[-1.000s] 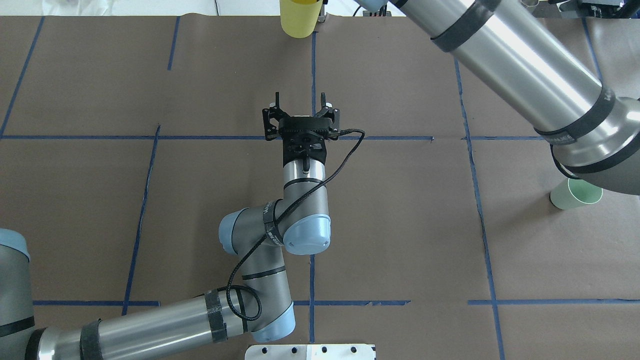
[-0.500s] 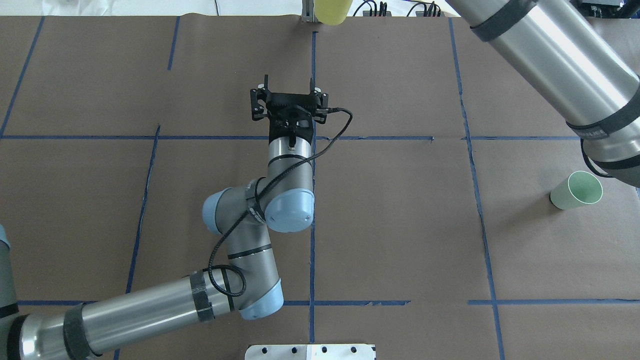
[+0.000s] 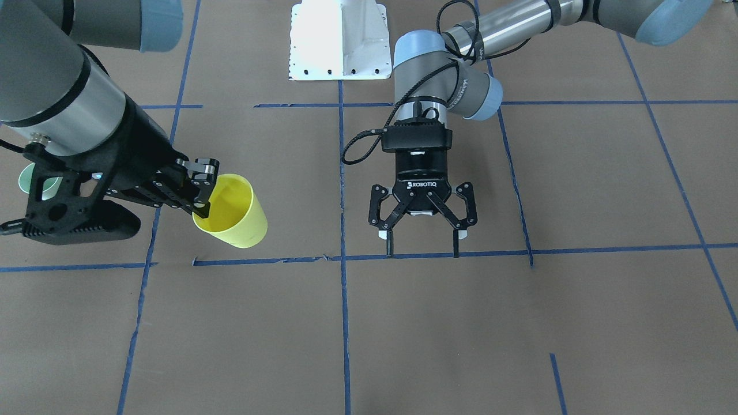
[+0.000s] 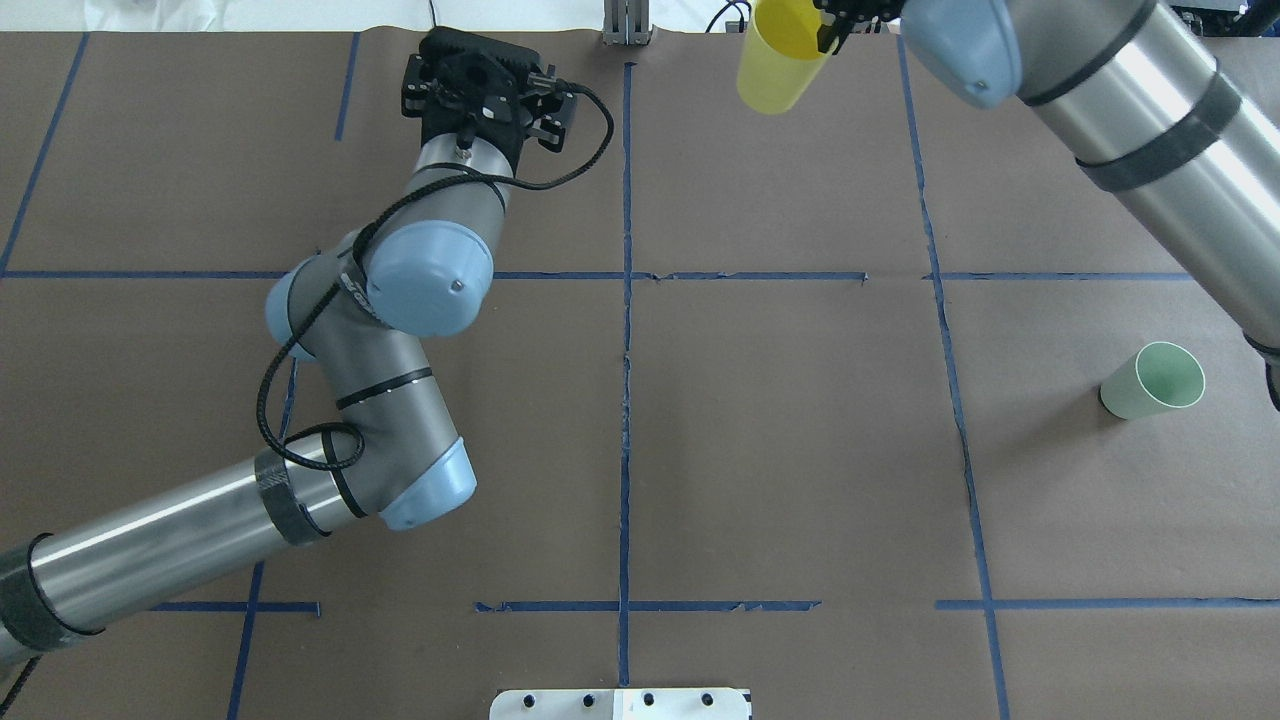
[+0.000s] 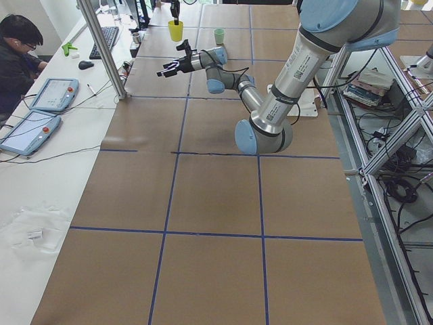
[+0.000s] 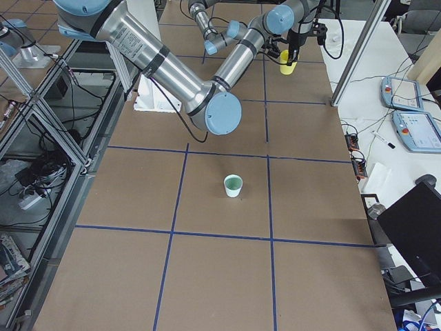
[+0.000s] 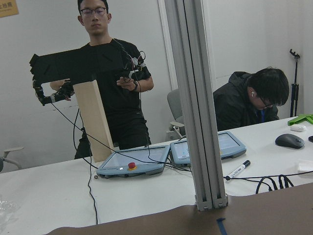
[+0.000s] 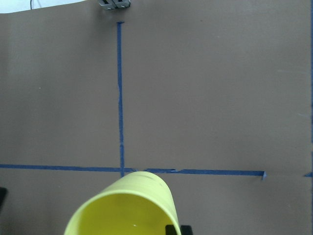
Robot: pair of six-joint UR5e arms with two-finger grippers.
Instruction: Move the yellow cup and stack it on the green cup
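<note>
My right gripper (image 3: 203,195) is shut on the rim of the yellow cup (image 3: 232,212) and holds it tilted above the table. The cup also shows near the far edge in the overhead view (image 4: 772,62) and at the bottom of the right wrist view (image 8: 124,208). The green cup (image 4: 1152,381) stands alone at the right side of the table, well apart from the yellow cup. In the front view a sliver of it (image 3: 24,174) shows behind the right gripper. My left gripper (image 3: 422,252) is open and empty over the table's middle-left, apart from both cups.
The white robot base plate (image 4: 620,703) sits at the near edge. An aluminium post (image 4: 622,28) stands at the far edge. Beyond it, in the left wrist view, are a tablet (image 7: 132,164), cables and two operators. Blue tape lines (image 4: 626,400) mark the brown table.
My right gripper has carried the yellow cup to the right along the far edge. My left arm has swung left and toward the far edge, its gripper still open.
</note>
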